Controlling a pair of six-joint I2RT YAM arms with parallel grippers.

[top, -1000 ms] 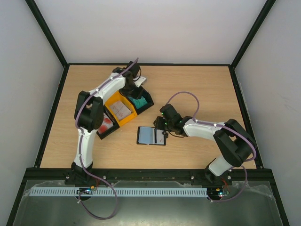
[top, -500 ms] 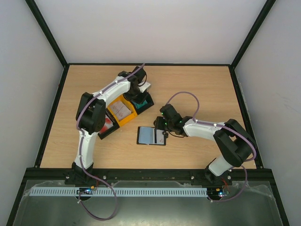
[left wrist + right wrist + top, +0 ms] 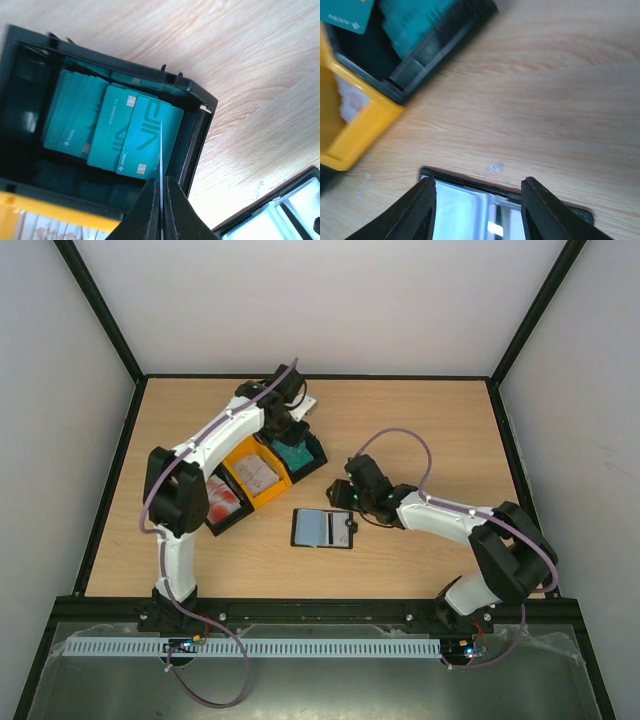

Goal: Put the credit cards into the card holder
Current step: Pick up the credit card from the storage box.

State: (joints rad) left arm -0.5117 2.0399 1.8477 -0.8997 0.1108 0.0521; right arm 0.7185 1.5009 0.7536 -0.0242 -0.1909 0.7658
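Several teal credit cards (image 3: 112,127) lie stacked in a black bin (image 3: 197,130). My left gripper (image 3: 161,181) hangs over that bin (image 3: 303,457), shut on one thin card (image 3: 161,147) that I see edge-on. The card holder (image 3: 323,528) lies open and flat on the table in front of the bins, showing a pale pocket face (image 3: 465,212). My right gripper (image 3: 478,189) hovers open just above the holder's far right edge, nothing between its fingers (image 3: 422,207). In the top view the right gripper (image 3: 351,502) is up and right of the holder.
A yellow bin (image 3: 258,475) holding pale cards sits beside the teal bin. A black bin (image 3: 225,502) of red-and-white cards lies further left. Black frame rails edge the wooden table (image 3: 420,420).
My left gripper has shut on a card at the teal bin, and the left arm has swung slightly back and left. My right gripper has drifted a little up and right off the holder.
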